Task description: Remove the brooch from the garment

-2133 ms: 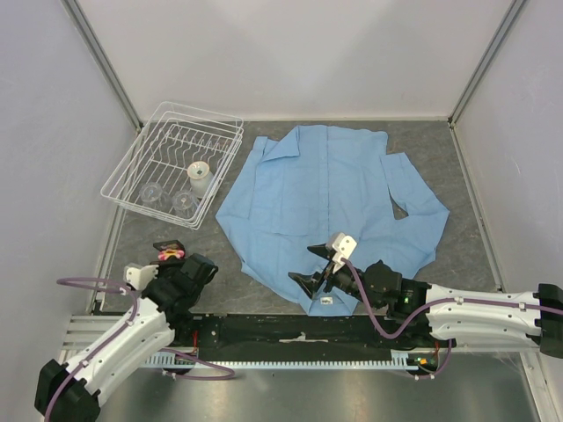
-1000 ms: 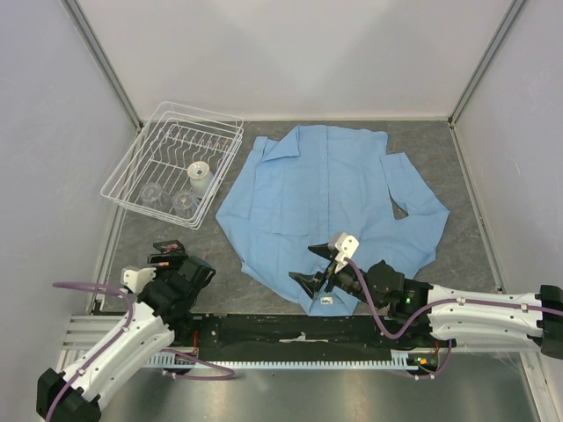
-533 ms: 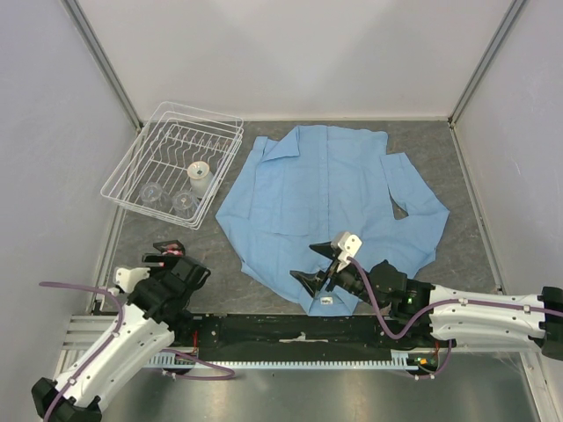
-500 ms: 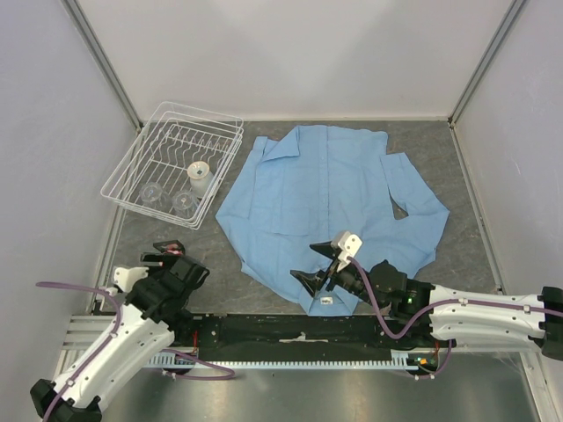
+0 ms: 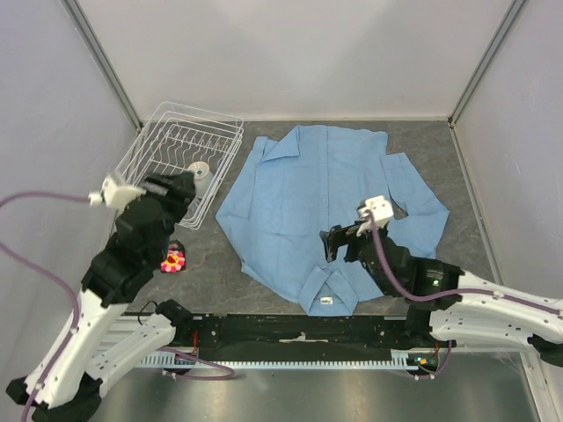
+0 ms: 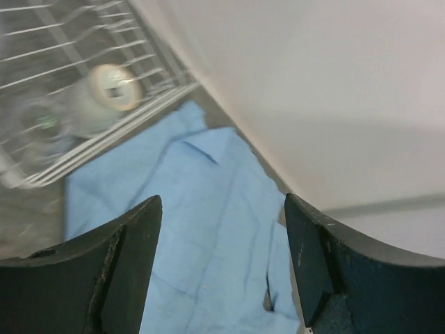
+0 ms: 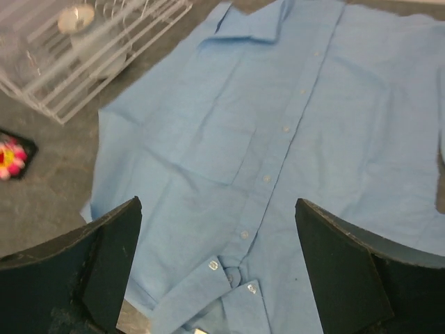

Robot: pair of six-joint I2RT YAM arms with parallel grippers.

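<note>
The light blue garment [image 5: 330, 207] lies spread flat on the grey table, collar and white label at its near edge; it also fills the right wrist view [image 7: 292, 132] and shows in the left wrist view [image 6: 201, 236]. The pink-red brooch [image 5: 173, 261] lies on the table left of the shirt, apart from it, and shows at the left edge of the right wrist view [image 7: 8, 157]. My left gripper [image 5: 183, 187] hangs raised beside the rack, open and empty [image 6: 222, 209]. Open and empty too, my right gripper [image 5: 334, 243] hovers above the shirt's front [image 7: 217, 209].
A white wire dish rack [image 5: 141, 171] stands at the back left, holding a small white cup [image 5: 200, 173] and clear glasses. White walls with metal posts close in the table on three sides.
The left arm has swung up and back towards the rack, leaving the brooch on the table. The right gripper has risen off the collar and drawn right, over the shirt's front.
</note>
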